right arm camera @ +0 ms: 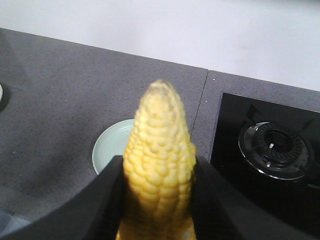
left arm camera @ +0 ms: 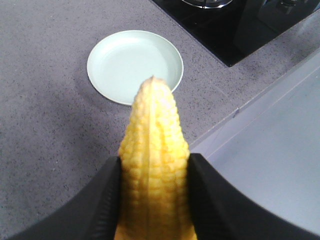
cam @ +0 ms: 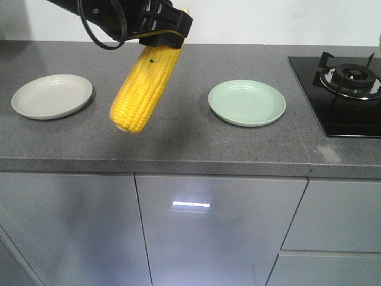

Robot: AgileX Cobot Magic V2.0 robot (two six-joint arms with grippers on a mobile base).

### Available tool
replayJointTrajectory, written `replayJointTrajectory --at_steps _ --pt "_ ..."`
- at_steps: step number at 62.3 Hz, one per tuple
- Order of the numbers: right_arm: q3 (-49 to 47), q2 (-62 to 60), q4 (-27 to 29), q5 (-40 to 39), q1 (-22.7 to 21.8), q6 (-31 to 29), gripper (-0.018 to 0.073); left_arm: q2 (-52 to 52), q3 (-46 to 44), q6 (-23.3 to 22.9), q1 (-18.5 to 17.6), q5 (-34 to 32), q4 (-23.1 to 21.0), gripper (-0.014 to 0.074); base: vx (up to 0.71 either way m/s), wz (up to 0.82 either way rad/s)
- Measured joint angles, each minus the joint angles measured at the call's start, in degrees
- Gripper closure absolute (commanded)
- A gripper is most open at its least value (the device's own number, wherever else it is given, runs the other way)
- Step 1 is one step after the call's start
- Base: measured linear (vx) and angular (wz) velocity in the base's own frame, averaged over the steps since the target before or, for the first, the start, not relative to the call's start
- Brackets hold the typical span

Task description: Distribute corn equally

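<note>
**A:** Corn first. Left wrist view: first cob (left arm camera: 152,135) pinched between the black fingers (left arm camera: 100,200) of the left gripper (left arm camera: 155,165). The pads are pressed on its flanks and the tapered tip points away from the lens, toward the green plate (left arm camera: 115,55).

**B:** Right wrist view: right gripper (right arm camera: 159,162) clamped on the second cob (right arm camera: 159,130), one finger on each side. The tip is pale and blurred. It covers part of the green plate (right arm camera: 112,145), with the gas hob (right arm camera: 272,150) off to the right.

**A:** Front view?

**B:** A black arm comes in from the top left, cut off by the frame edge, with a cable loop (cam: 98,36) beneath it. Its black gripper (cam: 161,42) is closed on the upper end of the hanging cob (cam: 146,89). That cob slants down and leftward in the air above the counter (cam: 190,143), between the beige plate (cam: 52,95) and the green plate (cam: 247,102). This is the left arm.

**A:** Hidden parts?

**B:** In both wrist views the cobs' near ends run off the bottom edge. In the front view the grip point is masked by the fingers.

**A:** Surfaces?

**B:** Kernels are bright yellow in straight rows, with a dark speck near the grip. The counter is matte speckled grey. The plates are round and shallow with raised rims. The hob (cam: 342,101) is glossy black glass with a ringed burner. The cabinet fronts (cam: 220,238) are smooth grey and reflect a strip of light.
</note>
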Motion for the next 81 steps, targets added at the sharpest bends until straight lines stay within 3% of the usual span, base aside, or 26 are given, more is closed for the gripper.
replayJointTrajectory --at_steps 81 --pt "0.0 0.0 0.0 0.0 0.0 0.0 0.0564 0.0 0.0 0.0 0.0 0.0 0.0 0.0603 0.11 -0.01"
